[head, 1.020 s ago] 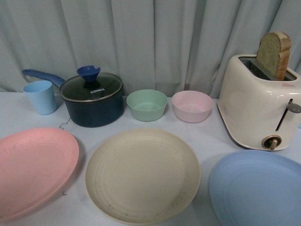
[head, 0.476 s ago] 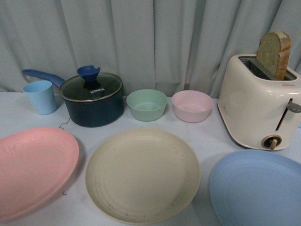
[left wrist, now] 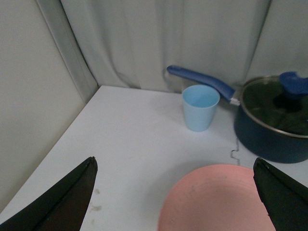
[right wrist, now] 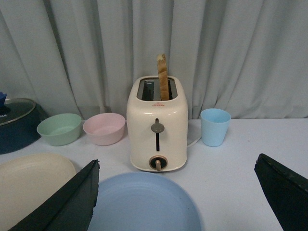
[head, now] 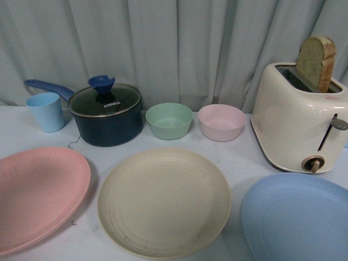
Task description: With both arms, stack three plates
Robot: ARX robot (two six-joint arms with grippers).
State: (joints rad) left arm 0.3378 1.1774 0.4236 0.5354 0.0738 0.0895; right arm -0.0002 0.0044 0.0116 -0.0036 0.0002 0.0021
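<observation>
The pink plate (head: 41, 198), beige plate (head: 163, 201) and blue plate (head: 296, 217) are lying flat on the counter (head: 244, 157), side by side, not touching. They are looking light, stiff and a bit slippery, so pinching a rim seems best. The left tool (left wrist: 174, 163) and the right tool (right wrist: 177, 163) are both gaping wide, holding nothing.

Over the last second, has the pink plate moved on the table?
No. The pink plate keeps its place: same gap to the cream plate beside it, same spot in front of the dark pot.
</observation>
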